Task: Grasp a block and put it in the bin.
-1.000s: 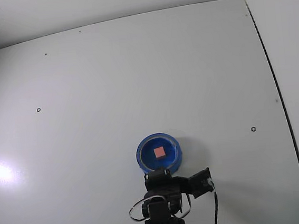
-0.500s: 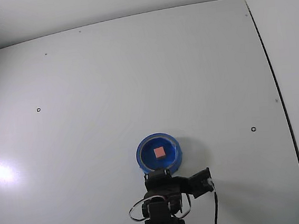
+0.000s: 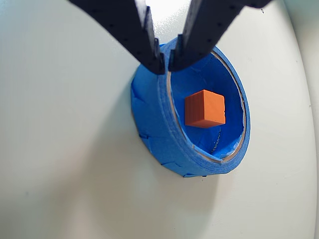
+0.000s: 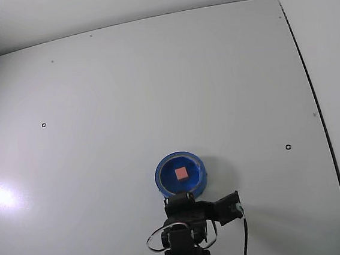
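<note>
The block (image 3: 205, 108) is a small orange-red cube lying inside the round blue bin (image 3: 159, 124), near its middle. In the fixed view the block (image 4: 181, 173) shows as a pink square in the bin (image 4: 195, 172). My gripper (image 3: 166, 63) is black; its fingertips are close together with only a thin slit between them, and they hold nothing. They hover above the bin's near rim, apart from the block. In the fixed view the gripper (image 4: 179, 200) sits just below the bin.
The white table (image 4: 154, 93) spreads wide around the bin. A wall edge (image 4: 311, 90) runs down the right side. Small dark marks (image 4: 288, 147) dot the surface. The arm's base and cables (image 4: 184, 246) stand at the bottom edge.
</note>
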